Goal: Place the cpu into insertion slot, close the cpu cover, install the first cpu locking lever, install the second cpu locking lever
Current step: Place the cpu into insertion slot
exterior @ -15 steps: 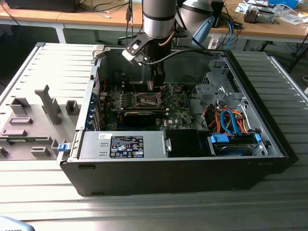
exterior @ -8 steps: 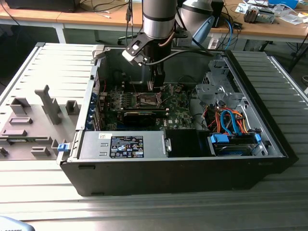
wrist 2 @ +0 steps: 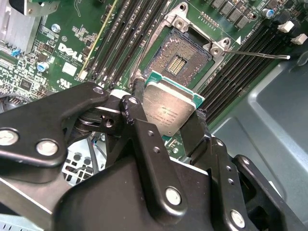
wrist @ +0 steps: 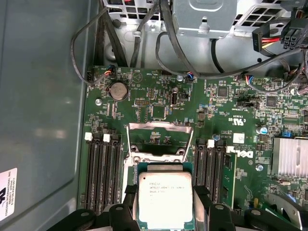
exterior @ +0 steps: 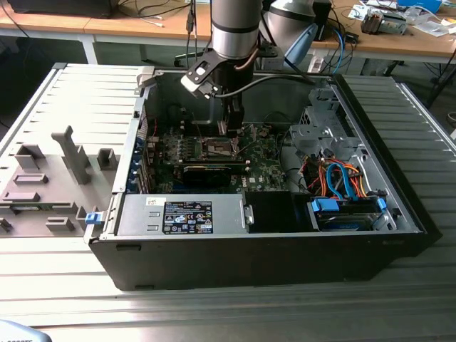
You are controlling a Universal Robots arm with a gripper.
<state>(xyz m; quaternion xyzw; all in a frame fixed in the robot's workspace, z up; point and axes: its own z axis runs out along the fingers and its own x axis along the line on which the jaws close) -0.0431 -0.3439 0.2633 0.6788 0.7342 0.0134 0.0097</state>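
So here's where you're at: step one isn't finished. Your gripper (wrist 2: 168,108) is clamped on the cpu (wrist 2: 166,101) by two opposite edges, metal lid up, and in the second wrist view the chip hangs just short of the insertion slot (wrist 2: 180,60), which sits bare with its contacts exposed. I'd say it's close above the board but not seated. The cpu cover (wrist: 159,126) looks flipped up and open past the far edge of the socket in the first wrist view, so closing it is not done, and neither lever step is either. One locking lever (wrist 2: 260,54) sticks out loose across the memory slots. I can't say for sure where the second one is. Heads up on blind spots: in the first wrist view the chip covers the socket itself, so you can't judge alignment there. From the exterior view that area inside the PC case (exterior: 285,249) shows only small and dark.
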